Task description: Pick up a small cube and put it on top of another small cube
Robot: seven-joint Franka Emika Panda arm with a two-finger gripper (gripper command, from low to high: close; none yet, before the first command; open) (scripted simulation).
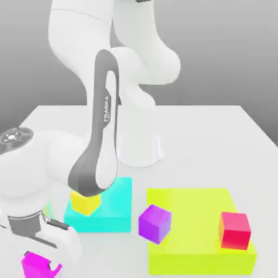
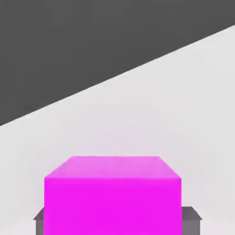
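Hand view: the end effector (image 2: 116, 221) is pinching the magenta cube (image 2: 112, 206), one fingertip against each of two opposite sides. The red cube (image 1: 234, 231) sits well apart from the end effector, toward the exterior view's right, on the yellow-green block (image 1: 201, 263).

The likeliest trouble is the carry: if the pinch is shallow or off-centre, the cube could twist or slip as the arm lifts. Travelling too low, it could knock the violet cube (image 1: 155, 223), which lies between the end effector and the red cube. The red cube looks close to its block's edge, so an off-centre release or a hard press could topple the pair or push the lower cube off.

Counted: four small cubes, namely one magenta, one red, one violet and one yellow (image 1: 86, 202); one cyan block (image 1: 117, 209) beyond the end effector; one yellow-green block; one pale green thing (image 1: 49, 210), mostly hidden behind the arm; one desk (image 1: 201, 146).
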